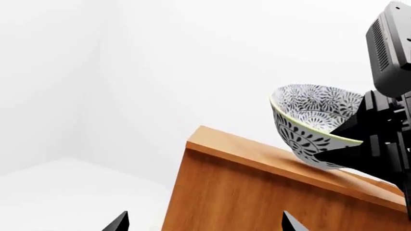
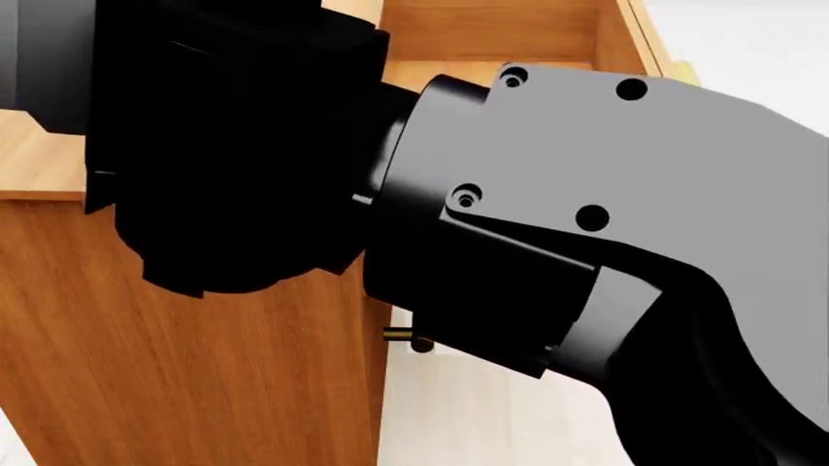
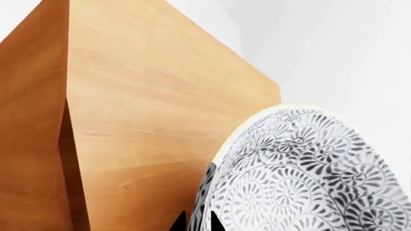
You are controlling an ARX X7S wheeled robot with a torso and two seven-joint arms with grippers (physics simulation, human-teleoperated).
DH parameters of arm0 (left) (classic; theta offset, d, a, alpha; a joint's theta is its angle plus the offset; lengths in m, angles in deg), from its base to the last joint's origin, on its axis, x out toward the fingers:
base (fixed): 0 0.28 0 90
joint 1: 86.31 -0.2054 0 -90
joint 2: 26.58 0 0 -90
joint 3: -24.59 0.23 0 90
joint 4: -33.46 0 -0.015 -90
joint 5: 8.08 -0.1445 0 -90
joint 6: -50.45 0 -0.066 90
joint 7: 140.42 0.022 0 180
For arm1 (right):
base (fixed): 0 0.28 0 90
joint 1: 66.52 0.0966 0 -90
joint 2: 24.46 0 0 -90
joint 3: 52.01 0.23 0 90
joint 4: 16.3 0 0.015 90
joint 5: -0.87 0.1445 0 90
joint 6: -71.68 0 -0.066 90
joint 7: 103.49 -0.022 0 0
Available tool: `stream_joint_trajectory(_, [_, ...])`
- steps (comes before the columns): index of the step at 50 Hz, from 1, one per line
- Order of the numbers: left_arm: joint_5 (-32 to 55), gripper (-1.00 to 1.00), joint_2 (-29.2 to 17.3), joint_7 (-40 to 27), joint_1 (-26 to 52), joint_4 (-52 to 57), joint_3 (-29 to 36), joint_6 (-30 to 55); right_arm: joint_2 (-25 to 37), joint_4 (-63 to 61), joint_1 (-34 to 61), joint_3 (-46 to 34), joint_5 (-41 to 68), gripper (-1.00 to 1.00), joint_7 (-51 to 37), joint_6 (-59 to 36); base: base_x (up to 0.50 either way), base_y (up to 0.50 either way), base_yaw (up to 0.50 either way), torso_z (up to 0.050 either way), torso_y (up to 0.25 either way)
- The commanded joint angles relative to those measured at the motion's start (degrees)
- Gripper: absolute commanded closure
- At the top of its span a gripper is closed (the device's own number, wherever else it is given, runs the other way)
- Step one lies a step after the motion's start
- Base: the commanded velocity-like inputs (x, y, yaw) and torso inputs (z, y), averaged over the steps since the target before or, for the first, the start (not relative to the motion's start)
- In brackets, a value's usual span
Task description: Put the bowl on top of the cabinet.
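Bowl [image 1: 313, 122], a rigid, glazed, likely slippery and breakable item, sits tilted just above the cabinet [image 1: 257, 197] top edge, clamped at its rim by the right gripper [image 1: 350, 139]; the left gripper's [image 1: 202, 224] fingers are spread, empty.

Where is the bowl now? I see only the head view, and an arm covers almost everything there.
Observer: The left wrist view shows the bowl tilted, just over the cabinet top near its edge.
Operator: Which gripper holds it?
Observer: The right gripper pinches the bowl's rim, one finger inside and one outside.
Operator: Does the bowl rest on the top already?
Observer: I cannot tell. Its underside looks very close to the wood, but no view shows contact clearly.
Operator: And the left gripper?
Observer: The left gripper is open and empty, with its fingertips wide apart in front of the cabinet's side.
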State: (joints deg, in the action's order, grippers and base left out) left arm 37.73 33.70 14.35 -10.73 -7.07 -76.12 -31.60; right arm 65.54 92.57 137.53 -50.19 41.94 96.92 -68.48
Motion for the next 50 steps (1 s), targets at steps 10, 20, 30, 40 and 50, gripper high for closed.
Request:
stream_joint_trajectory(10, [-0.46, -1.0, -0.1, 0.01, -0.17, 0.15, 0.67, -0.19, 0.0, 0.49, 0.55, -0.38, -4.24, -1.0, 2.09, -1.05, 0.0, 0.0, 0.0, 0.0, 0.0])
stream_joint_trajectory(20, [-1.04, -1.0, -0.07, 0.08, -0.54, 0.5, 1.07, -0.4, 0.0, 0.37, 2.16, -0.35, -4.35, -1.0, 2.54, -2.14, 0.0, 0.0, 0.0, 0.0, 0.0])
stream_joint_trajectory(30, [-1.16, -1.0, -0.1, 0.15, -0.25, 0.17, 1.52, -0.44, 0.0, 0.42, 4.55, -0.3, -4.19, -1.0, 3.15, -2.87, 0.0, 0.0, 0.0, 0.0, 0.0])
stream_joint_trajectory(40, [-1.68, -1.0, -0.14, -0.16, 0.28, -0.19, 2.34, 0.03, 0.0, 0.98, 9.53, -0.22, -1.6, -1.0, 3.33, -3.67, 0.0, 0.0, 0.0, 0.0, 0.0])
stream_joint_trajectory(50, [-2.17, -1.0, -0.17, -0.14, -0.02, 0.13, 2.74, -0.12, 0.0, 0.61, 13.71, -0.25, 0.07, -1.0, 3.8, -5.15, 0.0, 0.0, 0.0, 0.0, 0.0])
